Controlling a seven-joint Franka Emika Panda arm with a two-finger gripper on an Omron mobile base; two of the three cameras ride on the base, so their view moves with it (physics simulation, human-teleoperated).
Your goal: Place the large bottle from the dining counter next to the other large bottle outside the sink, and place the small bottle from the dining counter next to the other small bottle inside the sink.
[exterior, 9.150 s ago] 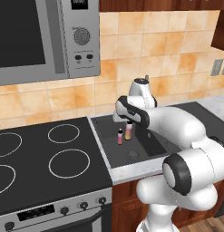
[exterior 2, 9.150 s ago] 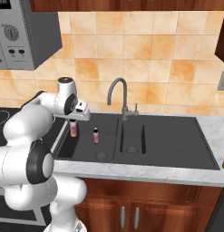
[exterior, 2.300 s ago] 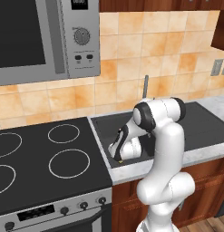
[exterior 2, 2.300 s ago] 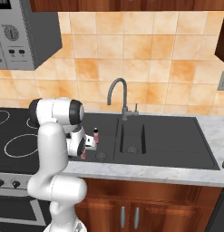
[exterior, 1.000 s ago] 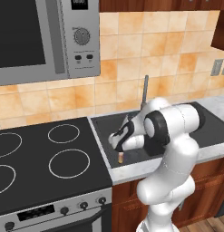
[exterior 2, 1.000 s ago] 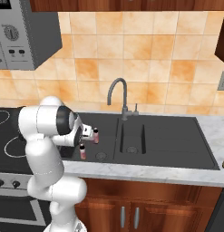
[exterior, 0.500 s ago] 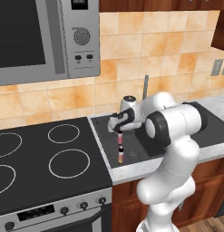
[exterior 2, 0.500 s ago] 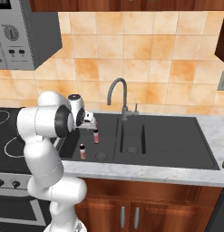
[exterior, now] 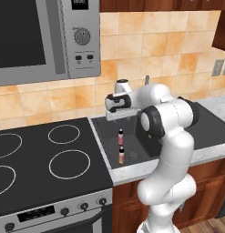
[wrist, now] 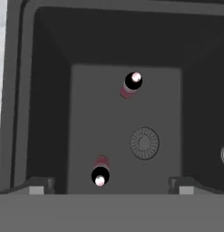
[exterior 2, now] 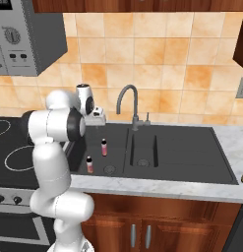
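Two small bottles stand upright in the left sink basin as we see them in the left base view: the farther small bottle (exterior: pixel 120 135) sits toward the back of the basin floor and the nearer small bottle (exterior: pixel 121 156) sits closer to the front rim, the two near each other but apart. Our claw (exterior: pixel 119 114) hangs above the basin, pointing down over the farther one and touching nothing. To the left of the sink (exterior: pixel 101 136) lies the black stovetop (exterior: pixel 45 159), with the microwave (exterior: pixel 45 36) mounted above it.

In the right base view we see the same pair from the other side, the farther small bottle (exterior 2: pixel 104 147) and the nearer small bottle (exterior 2: pixel 89 164), both standing on the dark floor of the left basin beside a round drain (exterior 2: pixel 109 169). The claw (exterior 2: pixel 96 117) hovers above them, well clear of both caps. The faucet (exterior 2: pixel 129 104) arches up behind the sink (exterior 2: pixel 201 157), and the marble bench (exterior 2: pixel 157 189) runs along the front edge.

In the hand view we look straight down into the basin: one small bottle (wrist: pixel 131 84) toward the top, the other (wrist: pixel 100 171) low in the picture, with the drain (wrist: pixel 144 143) between and to one side. Our claw (wrist: pixel 108 186) is spread wide, its tips at either side of the lower edge, holding nothing
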